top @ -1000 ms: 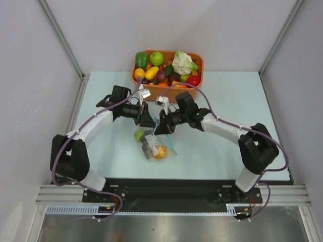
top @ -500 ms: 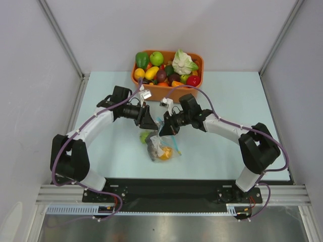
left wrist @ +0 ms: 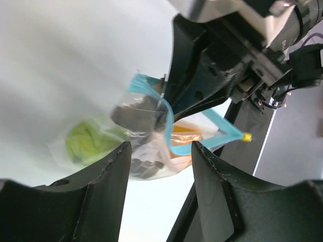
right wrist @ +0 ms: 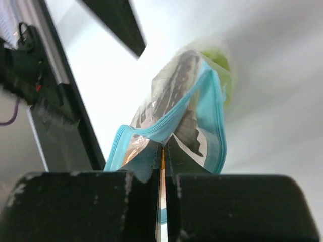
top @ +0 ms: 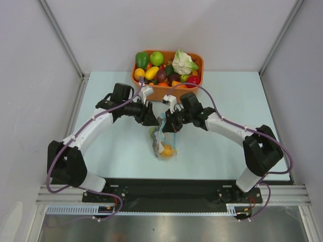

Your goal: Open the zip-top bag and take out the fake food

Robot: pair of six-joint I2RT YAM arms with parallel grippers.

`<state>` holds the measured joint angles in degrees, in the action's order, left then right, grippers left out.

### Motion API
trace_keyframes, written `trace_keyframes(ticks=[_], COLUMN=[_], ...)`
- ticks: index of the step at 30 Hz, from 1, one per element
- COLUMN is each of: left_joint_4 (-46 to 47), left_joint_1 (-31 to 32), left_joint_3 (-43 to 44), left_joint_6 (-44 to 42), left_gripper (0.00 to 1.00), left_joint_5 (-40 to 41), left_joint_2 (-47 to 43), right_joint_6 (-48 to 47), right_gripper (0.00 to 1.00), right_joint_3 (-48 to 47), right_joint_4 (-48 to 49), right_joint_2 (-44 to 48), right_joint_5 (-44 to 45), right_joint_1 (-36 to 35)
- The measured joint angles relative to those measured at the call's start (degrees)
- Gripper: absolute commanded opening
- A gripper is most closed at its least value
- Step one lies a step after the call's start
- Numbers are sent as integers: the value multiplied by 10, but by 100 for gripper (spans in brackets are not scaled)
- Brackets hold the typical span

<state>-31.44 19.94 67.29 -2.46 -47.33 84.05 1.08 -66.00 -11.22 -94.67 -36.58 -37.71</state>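
My right gripper (top: 165, 125) is shut on one lip of the zip-top bag (top: 162, 142) and holds it hanging above the table. In the right wrist view the fingertips (right wrist: 162, 148) pinch the light-blue zip strip (right wrist: 166, 123), whose two sides stand apart. The bag holds a lime-green fruit (left wrist: 88, 141) and an orange-yellow fruit (top: 166, 149), and has a grey-and-white print on its film. My left gripper (top: 153, 121) is open and empty, just left of the bag's top. In the left wrist view its gripper (left wrist: 160, 148) frames the bag (left wrist: 151, 146) without touching it.
An orange tub (top: 200, 59) full of toy fruit, with a white-and-green cauliflower (top: 184, 63), stands at the back centre just behind both grippers. The table's black front rail (top: 166, 186) lies in front of the hanging bag.
My right gripper has kept hold of the bag and drawn it right; the bag now hangs upright. My left gripper has shifted slightly towards the tub.
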Motion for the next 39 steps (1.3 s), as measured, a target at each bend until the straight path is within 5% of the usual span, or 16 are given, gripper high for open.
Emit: trace_keyframes(ticks=[21,32,39], left_joint_4=[-43,-52,-69], left_joint_1=[39,47,48], left_joint_3=[49,64,72], left_joint_6=[31,32,30], left_gripper=[56,0,0], left_joint_5=[123,96,96], left_joint_2=[48,74,76], right_joint_6=[21,28,41], right_gripper=[0,0,0], right_joint_3=[-61,-61,-61], right_joint_4=[-26,-42,-49], right_joint_2=[0,0,0], right_joint_5=[113,138,162], right_joint_1=[-24,-27,-30])
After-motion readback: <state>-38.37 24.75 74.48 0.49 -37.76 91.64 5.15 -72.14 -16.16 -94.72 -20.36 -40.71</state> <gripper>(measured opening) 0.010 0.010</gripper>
